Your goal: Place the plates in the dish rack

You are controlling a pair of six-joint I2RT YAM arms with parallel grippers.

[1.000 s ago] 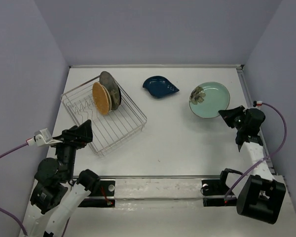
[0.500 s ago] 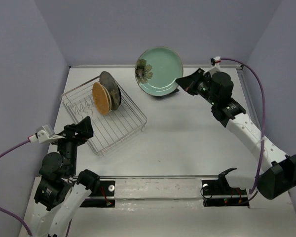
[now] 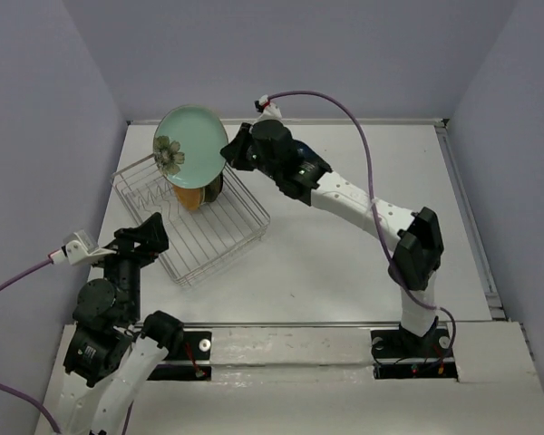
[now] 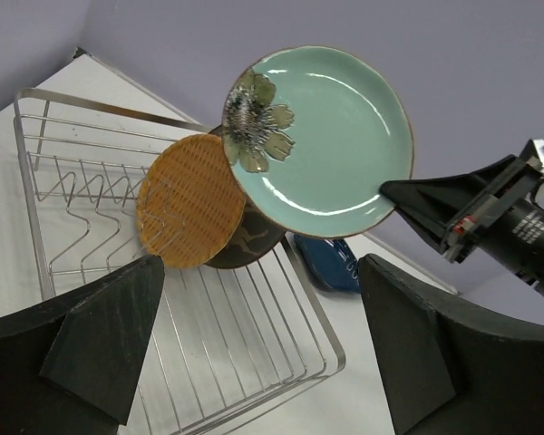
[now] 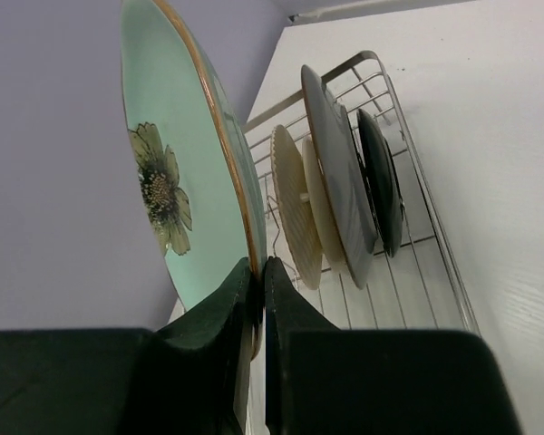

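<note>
We hold the pale teal floral plate [image 3: 189, 145] upright above the far end of the dish rack [image 3: 227, 250], right gripper [image 3: 225, 156] clenched on its rim, left gripper [image 3: 145, 240] released, and next, we judge, must lower it between free tines.

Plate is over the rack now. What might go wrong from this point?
The right gripper pinches the teal plate only at its rim, so it may slip or swing. It hangs close to the orange plate standing in the rack; lowering it there might knock that plate over.
</note>
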